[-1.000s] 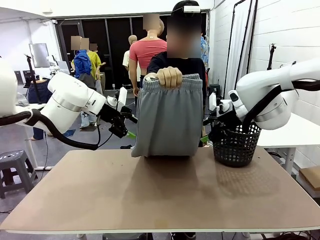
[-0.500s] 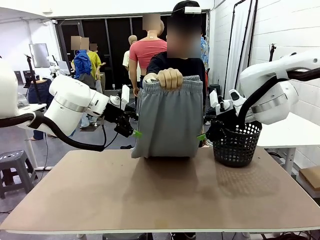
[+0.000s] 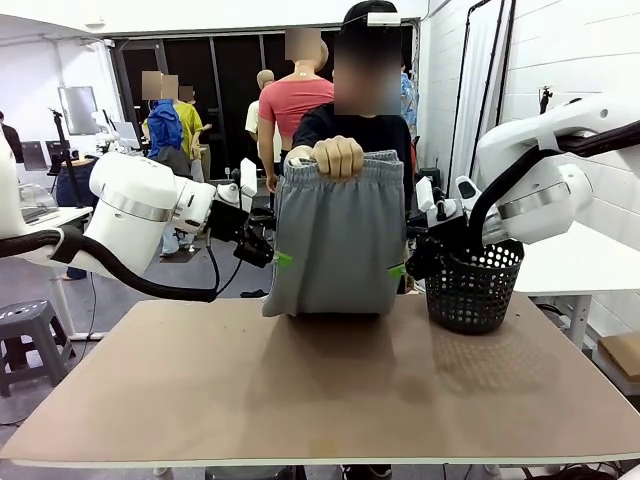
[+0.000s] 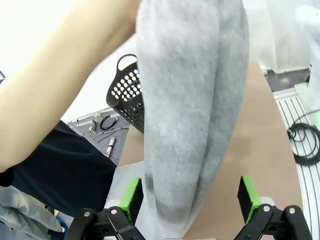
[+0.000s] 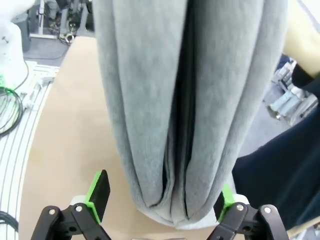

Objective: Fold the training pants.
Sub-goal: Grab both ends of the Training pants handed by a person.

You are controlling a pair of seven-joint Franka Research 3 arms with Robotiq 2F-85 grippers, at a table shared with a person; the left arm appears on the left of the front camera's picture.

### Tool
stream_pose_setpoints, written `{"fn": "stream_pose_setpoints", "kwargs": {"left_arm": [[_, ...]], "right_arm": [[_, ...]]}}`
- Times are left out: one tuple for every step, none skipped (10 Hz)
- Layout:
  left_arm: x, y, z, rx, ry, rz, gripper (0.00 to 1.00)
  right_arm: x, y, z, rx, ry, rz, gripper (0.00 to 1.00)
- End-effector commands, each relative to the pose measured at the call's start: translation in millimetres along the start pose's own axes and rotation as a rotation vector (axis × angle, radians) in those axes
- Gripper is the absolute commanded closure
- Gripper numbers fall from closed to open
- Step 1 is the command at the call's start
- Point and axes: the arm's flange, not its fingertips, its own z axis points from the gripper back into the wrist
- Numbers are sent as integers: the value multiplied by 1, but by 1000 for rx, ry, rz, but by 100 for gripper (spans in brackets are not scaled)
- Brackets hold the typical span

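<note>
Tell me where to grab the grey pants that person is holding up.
Probably their two side edges, mid-height, one gripper from each side: the pants hang flat from the hand at the waistband, and the open left gripper and right gripper flank those edges.

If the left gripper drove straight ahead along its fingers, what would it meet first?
Most likely the training pants: in the left wrist view the hanging grey cloth lies dead ahead, in line with the gap of the open left gripper. How near is unclear.
</note>
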Motion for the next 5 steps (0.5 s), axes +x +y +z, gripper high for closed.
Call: {"fn": "stream_pose_setpoints", "kwargs": {"left_arm": [[-5, -7, -1, 21, -63, 20, 0], [-5, -5, 0, 28, -75, 41, 0], [-4, -7, 0, 23, -86, 56, 0], [-3, -9, 0, 18, -94, 67, 0], [-2, -8, 4, 19, -95, 89, 0]], "right_arm": [[6, 0, 2, 1, -79, 31, 0], [11, -2, 2, 3, -110, 47, 0], [16, 0, 5, 15, -144, 47, 0], [19, 1, 8, 32, -162, 42, 0], [22, -2, 10, 55, -166, 15, 0]]}}
